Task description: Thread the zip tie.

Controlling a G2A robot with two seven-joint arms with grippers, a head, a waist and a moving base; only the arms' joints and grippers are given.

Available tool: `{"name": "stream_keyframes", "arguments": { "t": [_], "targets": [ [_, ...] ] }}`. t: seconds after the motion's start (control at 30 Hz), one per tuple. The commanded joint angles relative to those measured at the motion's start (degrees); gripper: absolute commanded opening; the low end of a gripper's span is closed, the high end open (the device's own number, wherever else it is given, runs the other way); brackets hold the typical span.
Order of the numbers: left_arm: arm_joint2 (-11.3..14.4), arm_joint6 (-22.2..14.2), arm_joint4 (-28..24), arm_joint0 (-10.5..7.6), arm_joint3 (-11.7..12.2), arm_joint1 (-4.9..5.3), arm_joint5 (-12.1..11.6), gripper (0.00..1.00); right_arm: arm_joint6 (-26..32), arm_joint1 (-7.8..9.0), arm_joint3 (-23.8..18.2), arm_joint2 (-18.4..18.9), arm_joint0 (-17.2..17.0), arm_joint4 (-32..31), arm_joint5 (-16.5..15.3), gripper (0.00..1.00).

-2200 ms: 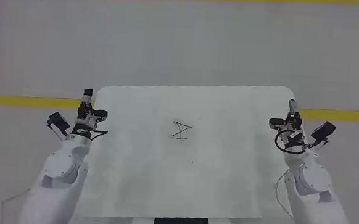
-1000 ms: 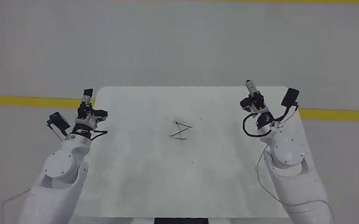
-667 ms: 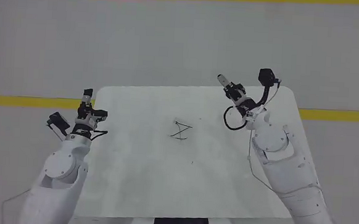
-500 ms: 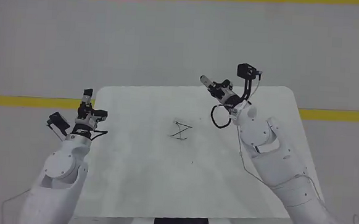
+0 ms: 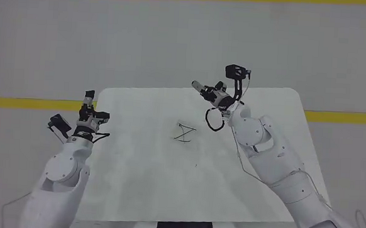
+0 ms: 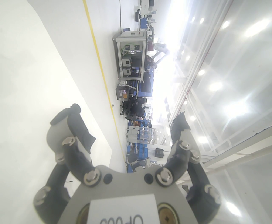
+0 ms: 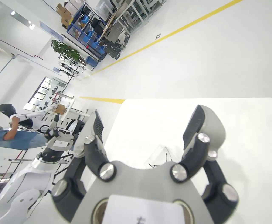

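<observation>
Top view: right gripper (image 5: 199, 87), claw spread, has swung from the right edge toward the thin black plastic zip tie (image 5: 184, 133) lying mid-way on the white table (image 5: 141, 187), so a grasp seems next; left gripper (image 5: 89, 96), also spread, stays left.

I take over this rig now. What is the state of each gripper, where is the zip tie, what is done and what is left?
Left gripper: open and empty, at the left edge of the table.
Right gripper: open and empty, over the far part of the table, beyond the zip tie.
Zip tie: lies bent near the table's centre, and neither gripper touches it.
Done: nothing that shows; the tie is not yet grasped.
Left: pick up the tie, then thread its tail through its head.
</observation>
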Motion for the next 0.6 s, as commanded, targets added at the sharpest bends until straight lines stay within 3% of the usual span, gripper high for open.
{"name": "stream_keyframes", "arguments": {
  "t": [0.0,0.17,0.27,0.4,0.57],
  "targets": [
    [0.0,0.0,0.0,0.00,0.0,0.00,0.0,1.00,6.6,-0.35,1.5,-3.3,3.3,-3.8,-3.9,1.00],
    [0.0,0.0,0.0,0.00,0.0,0.00,0.0,1.00,14.6,-2.39,6.6,-9.9,10.5,-5.9,-6.3,1.00],
    [0.0,0.0,0.0,0.00,0.0,0.00,0.0,1.00,18.2,-3.74,9.8,-13.8,12.9,-6.6,-6.8,1.00],
    [0.0,0.0,0.0,0.00,0.0,0.00,0.0,1.00,23.1,-5.17,11.3,-17.3,14.5,-6.1,-7.0,1.00],
    [0.0,0.0,0.0,0.00,0.0,0.00,0.0,1.00,23.4,-5.23,11.4,-17.4,14.6,-6.2,-7.0,1.00]
  ]
}}
